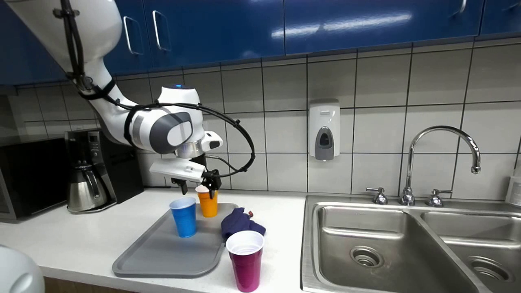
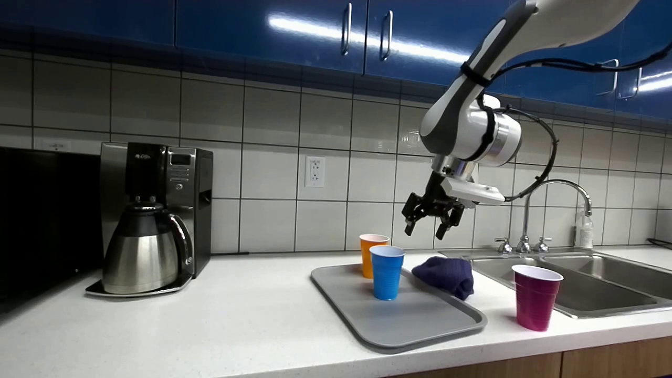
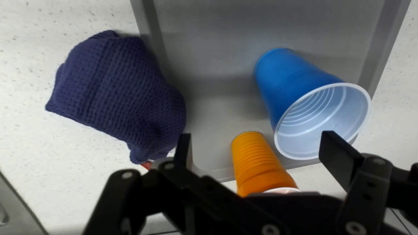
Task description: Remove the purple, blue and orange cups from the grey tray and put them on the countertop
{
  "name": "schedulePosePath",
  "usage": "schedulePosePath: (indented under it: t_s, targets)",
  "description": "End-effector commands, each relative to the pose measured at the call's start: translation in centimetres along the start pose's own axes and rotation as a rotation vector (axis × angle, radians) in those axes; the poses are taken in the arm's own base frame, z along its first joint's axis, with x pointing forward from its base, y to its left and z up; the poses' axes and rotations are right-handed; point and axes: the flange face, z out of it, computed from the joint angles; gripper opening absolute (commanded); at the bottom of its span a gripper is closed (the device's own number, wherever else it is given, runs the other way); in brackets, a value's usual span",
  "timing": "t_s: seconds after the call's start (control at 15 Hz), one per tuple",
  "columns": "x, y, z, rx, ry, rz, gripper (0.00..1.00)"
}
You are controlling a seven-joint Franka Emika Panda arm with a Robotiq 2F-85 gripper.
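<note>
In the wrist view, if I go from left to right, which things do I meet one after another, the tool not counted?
Steel sink → dark purple cloth → orange cup → blue cup. Left out, since they extend behind several of these: grey tray, white countertop.

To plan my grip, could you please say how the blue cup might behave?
The blue cup looks thin-rimmed, so it may flex if squeezed. It appears empty, so probably light. It tapers downward, so could tip if pushed.

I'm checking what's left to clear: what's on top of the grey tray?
A blue cup and an orange cup, both upright. Whatever lies beneath them is covered; a purple cloth hides part of the grey tray.
</note>
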Motion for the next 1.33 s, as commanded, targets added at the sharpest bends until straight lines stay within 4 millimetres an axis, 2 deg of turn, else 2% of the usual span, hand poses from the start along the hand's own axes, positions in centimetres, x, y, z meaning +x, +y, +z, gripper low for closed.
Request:
schedulePosePath:
  t_s: [0.0, 0.6, 1.2, 1.27]
  targets:
    - [2.2, 0.1, 1.2, 0.052, -0.051, -0.037, 1.00]
    - [4.6, -1.1, 4.5, 0.084, -0.140, -0.109, 1.00]
    - [5.2, -1.5, 7.8, 0.071, -0.184, -0.150, 1.00]
    - [5.2, -1.5, 7.9, 0.070, -0.184, -0.153, 0.75]
